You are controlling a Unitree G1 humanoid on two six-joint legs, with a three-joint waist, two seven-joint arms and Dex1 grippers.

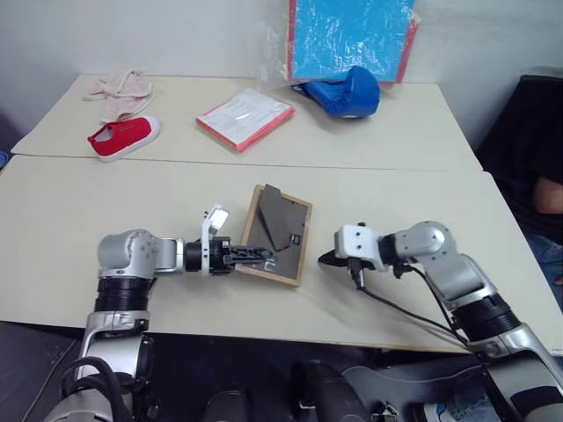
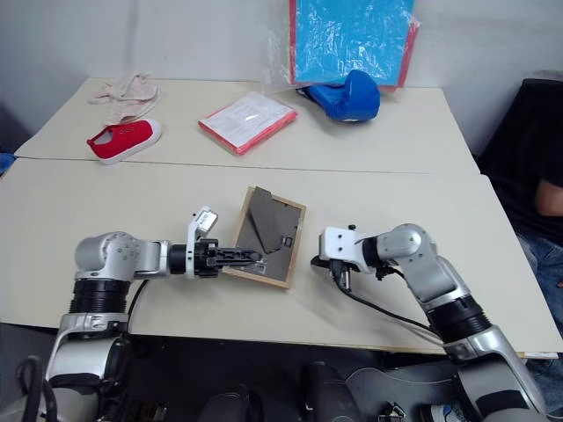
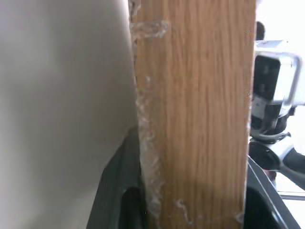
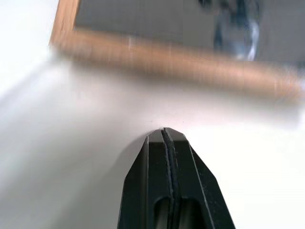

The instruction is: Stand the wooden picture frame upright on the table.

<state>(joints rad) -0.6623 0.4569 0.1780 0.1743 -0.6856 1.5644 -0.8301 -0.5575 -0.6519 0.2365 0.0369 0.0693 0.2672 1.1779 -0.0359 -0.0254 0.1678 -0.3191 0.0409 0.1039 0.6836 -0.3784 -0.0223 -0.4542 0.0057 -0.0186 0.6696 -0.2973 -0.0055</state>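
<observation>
The wooden picture frame (image 1: 280,230) lies with its dark back and fold-out stand facing up, near the middle of the cream table (image 1: 106,202). My left gripper (image 1: 255,256) reaches in from the left and is shut on the frame's left edge. In the left wrist view the light-wood edge (image 3: 195,114) runs between the two black fingers (image 3: 119,191). My right gripper (image 1: 324,258) is shut with nothing in it. It sits just right of the frame, apart from it, and the frame's wooden rim (image 4: 167,57) lies a short way ahead of its tip (image 4: 164,131).
On the far table lie a red shoe (image 1: 123,137), a pink cloth (image 1: 119,88), a red-edged booklet (image 1: 244,117) and a blue rounded object (image 1: 345,91). A blue red-bordered board (image 1: 350,37) leans on the wall. A person's arm (image 1: 550,195) shows at the right edge.
</observation>
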